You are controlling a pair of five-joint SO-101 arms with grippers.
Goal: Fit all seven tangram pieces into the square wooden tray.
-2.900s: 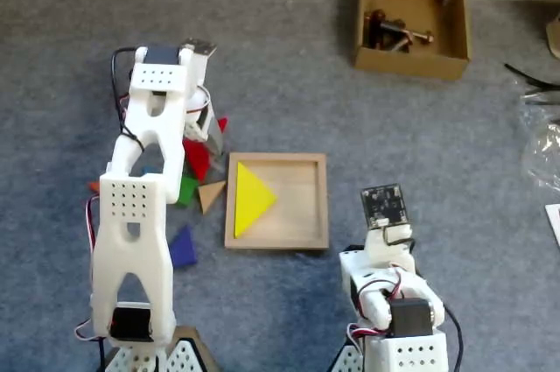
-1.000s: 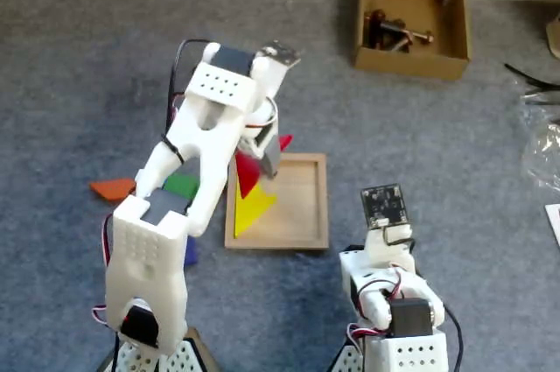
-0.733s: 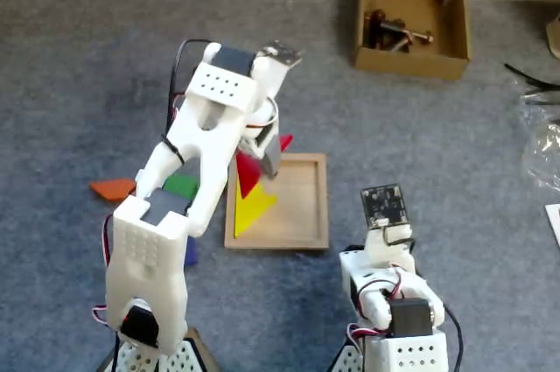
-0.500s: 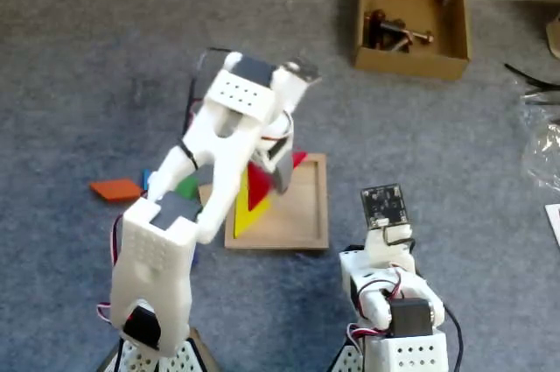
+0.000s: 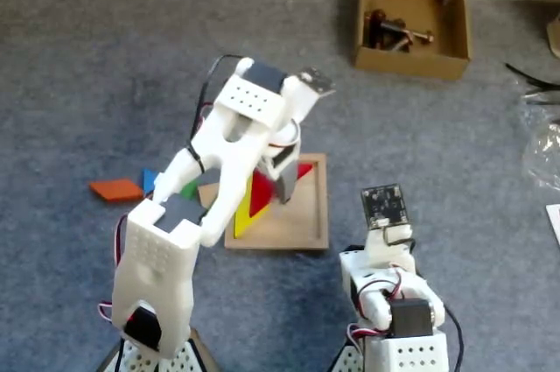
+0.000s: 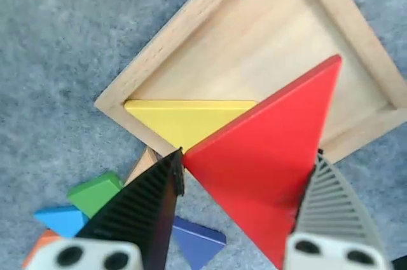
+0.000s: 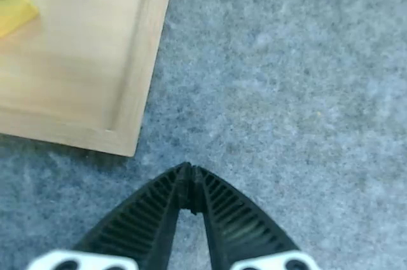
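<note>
My left gripper (image 5: 280,172) is shut on a large red triangle (image 5: 261,193) and hangs with it over the square wooden tray (image 5: 321,207). Up close, the red triangle (image 6: 267,168) sits between the black and grey fingers of the left gripper (image 6: 248,159), tilted across the tray (image 6: 159,47). A yellow triangle (image 6: 187,117) lies flat in the tray, partly under the red one. My right gripper (image 7: 191,189) is shut on nothing above the carpet, just off the tray's corner (image 7: 133,111).
Loose pieces lie on the carpet left of the tray: orange (image 5: 116,189), light blue (image 5: 149,181), green (image 6: 95,192), tan (image 6: 145,161) and dark blue (image 6: 197,239). A cardboard box (image 5: 411,22) stands at the back right. A plastic bag (image 5: 542,153) lies at the right edge.
The left arm lifted the red triangle from the pile left of the tray and swung it right, over the tray. The right arm stayed still.
</note>
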